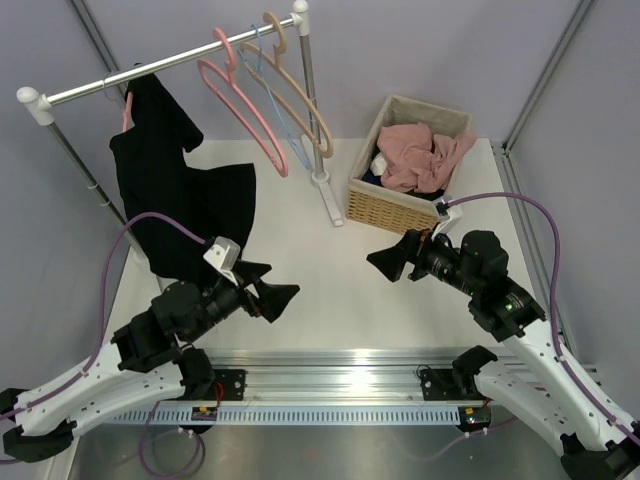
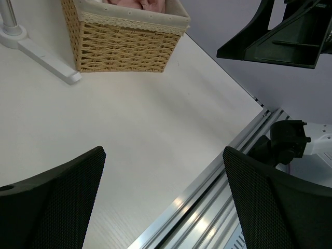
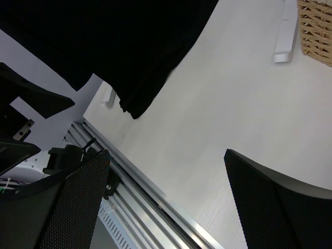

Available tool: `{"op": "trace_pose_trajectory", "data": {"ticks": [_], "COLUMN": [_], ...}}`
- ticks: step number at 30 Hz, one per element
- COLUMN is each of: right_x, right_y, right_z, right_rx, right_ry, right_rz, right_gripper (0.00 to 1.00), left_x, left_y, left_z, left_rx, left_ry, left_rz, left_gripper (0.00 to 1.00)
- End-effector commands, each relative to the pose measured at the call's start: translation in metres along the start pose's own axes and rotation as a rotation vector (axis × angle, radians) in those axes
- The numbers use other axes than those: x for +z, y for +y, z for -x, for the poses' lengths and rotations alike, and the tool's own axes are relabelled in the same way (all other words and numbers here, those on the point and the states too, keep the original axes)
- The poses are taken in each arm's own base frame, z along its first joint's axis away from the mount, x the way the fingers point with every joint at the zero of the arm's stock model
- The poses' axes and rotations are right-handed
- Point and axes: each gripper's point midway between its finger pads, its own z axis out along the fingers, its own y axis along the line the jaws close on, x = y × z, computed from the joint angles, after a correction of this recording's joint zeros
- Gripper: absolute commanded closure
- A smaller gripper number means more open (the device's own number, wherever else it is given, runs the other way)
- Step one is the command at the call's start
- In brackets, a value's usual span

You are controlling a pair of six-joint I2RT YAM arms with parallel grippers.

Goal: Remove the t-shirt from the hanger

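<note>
While both arms hover high over the table [image 1: 330,310], the black t-shirt [image 1: 180,200] hangs on the slim pink hanger [image 1: 127,112] at the left end of the rail [image 1: 170,68], its hem drooping near the left gripper [image 1: 272,297]. That one and the right gripper [image 1: 390,262] both gape wide, empty. The fabric looks light, floppy and snag-prone, so I'd pinch a shoulder beside the hanger and peel.

No writing, brand, number or sign can be read in any view. Small fittings on the silver aluminium rail [image 1: 340,378], on the near side of the black fingers [image 1: 280,298], are too tiny to make out.
</note>
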Motion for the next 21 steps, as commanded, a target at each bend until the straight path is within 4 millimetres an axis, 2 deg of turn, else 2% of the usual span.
{"op": "trace_pose_trajectory", "data": {"ticks": [1, 9, 12, 13, 15, 16, 17, 19, 20, 21], "right_x": [-0.002, -0.001, -0.002, -0.002, -0.004, -0.004, -0.004, -0.005, -0.005, -0.005], "right_y": [0.01, 0.011, 0.012, 0.011, 0.012, 0.012, 0.015, 0.017, 0.02, 0.022], "right_z": [0.008, 0.005, 0.007, 0.007, 0.009, 0.008, 0.009, 0.007, 0.007, 0.005], "right_rx": [-0.035, -0.032, -0.037, -0.039, -0.035, -0.033, -0.034, -0.031, -0.03, -0.029], "right_ry": [-0.035, -0.016, -0.024, -0.027, -0.037, -0.037, -0.042, -0.042, -0.039, -0.033], "right_rz": [0.045, 0.053, 0.053, 0.051, 0.05, 0.052, 0.066, 0.086, 0.105, 0.114], "right_gripper": [0.01, 0.0, 0.01, 0.0, 0.0, 0.0, 0.0, 0.01, 0.01, 0.01], "left_x": [-0.003, -0.004, -0.006, -0.017, -0.028, -0.026, -0.04, -0.04, -0.056, -0.064], "left_y": [-0.002, 0.003, 0.007, 0.0, 0.009, 0.015, 0.012, 0.021, 0.028, 0.037], "left_z": [0.015, 0.021, 0.041, 0.078, 0.113, 0.113, 0.148, 0.156, 0.186, 0.189], "left_rx": [-0.022, -0.025, 0.01, 0.009, 0.021, 0.05, 0.047, 0.104, 0.095, 0.121], "left_ry": [-0.055, -0.072, -0.086, -0.144, -0.182, -0.126, -0.192, -0.152, -0.216, -0.193], "left_rz": [-0.001, 0.032, 0.094, 0.101, 0.209, 0.27, 0.3, 0.386, 0.469, 0.531], "left_gripper": [0.01, 0.01, 0.01, 0.01, 0.01, 0.01, 0.01, 0.01, 0.02, 0.02]}}
